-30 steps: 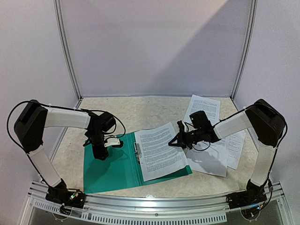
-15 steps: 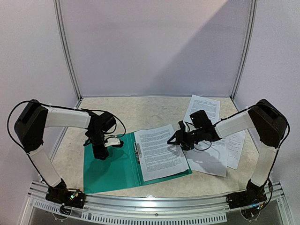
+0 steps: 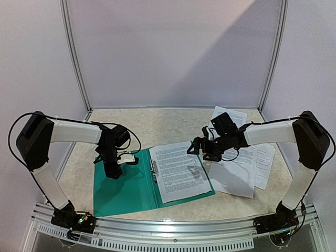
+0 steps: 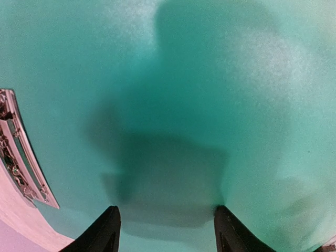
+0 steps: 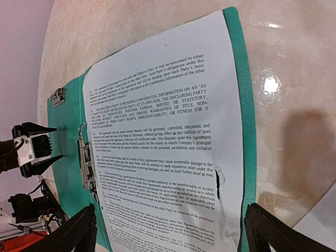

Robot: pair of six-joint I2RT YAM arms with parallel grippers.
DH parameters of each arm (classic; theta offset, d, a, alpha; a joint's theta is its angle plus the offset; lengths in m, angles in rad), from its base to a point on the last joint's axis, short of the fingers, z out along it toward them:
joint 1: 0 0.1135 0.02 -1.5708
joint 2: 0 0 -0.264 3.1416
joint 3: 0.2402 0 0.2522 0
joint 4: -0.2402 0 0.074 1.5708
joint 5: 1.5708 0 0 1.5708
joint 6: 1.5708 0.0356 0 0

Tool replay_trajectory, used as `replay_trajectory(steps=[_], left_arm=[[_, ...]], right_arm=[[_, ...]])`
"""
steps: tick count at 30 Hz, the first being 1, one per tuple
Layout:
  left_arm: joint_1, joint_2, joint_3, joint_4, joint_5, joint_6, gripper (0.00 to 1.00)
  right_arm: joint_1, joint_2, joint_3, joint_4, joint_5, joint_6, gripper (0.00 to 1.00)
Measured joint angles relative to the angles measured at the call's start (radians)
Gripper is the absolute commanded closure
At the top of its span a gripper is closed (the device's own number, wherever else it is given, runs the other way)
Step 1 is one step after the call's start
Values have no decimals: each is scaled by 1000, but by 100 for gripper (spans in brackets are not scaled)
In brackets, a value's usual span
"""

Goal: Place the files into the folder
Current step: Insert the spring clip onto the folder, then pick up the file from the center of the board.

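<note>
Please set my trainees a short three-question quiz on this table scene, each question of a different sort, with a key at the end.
1. True or false: the printed white paper sheet lies on the right half of the open teal-green plastic folder.
2. Multiple choice: the left gripper is over A) the folder's bare left cover, B) the printed sheet, C) neither.
3. Fill the blank: the right gripper, above the sheet, has its jaws ____ and holds nothing.

Key: 1 true; 2 A; 3 open.
</note>
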Motion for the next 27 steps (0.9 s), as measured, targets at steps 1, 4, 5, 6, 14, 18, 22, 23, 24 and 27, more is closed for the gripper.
replay_trajectory(steps=[1,4,5,6,14,18,22,23,24,27], left_arm=[[0,0,0,0,0,0,37],[0,0,0,0,0,0,37],[0,0,0,0,0,0,36],[0,0,0,0,0,0,36],[0,0,1,0,4,0,36],[0,0,1,0,6,0,37],[0,0,1,1,6,0,36],[0,0,1,2,6,0,36],[0,0,1,2,6,0,36],[0,0,1,3,6,0,36]], right_arm=[[0,-10,7,-21,13,-6,1],[0,-40,29,-74,39,-19,1],[0,-50,34,-85,47,-22,1],[0,-56,37,-95,55,-23,4],[13,-61,-3,-110,73,2,37],[46,-60,-14,-116,78,18,43],[63,-53,-25,-121,86,24,43],[64,-51,-27,-123,90,24,43],[66,-48,-29,-126,93,24,43],[67,-41,-39,-128,97,24,43]])
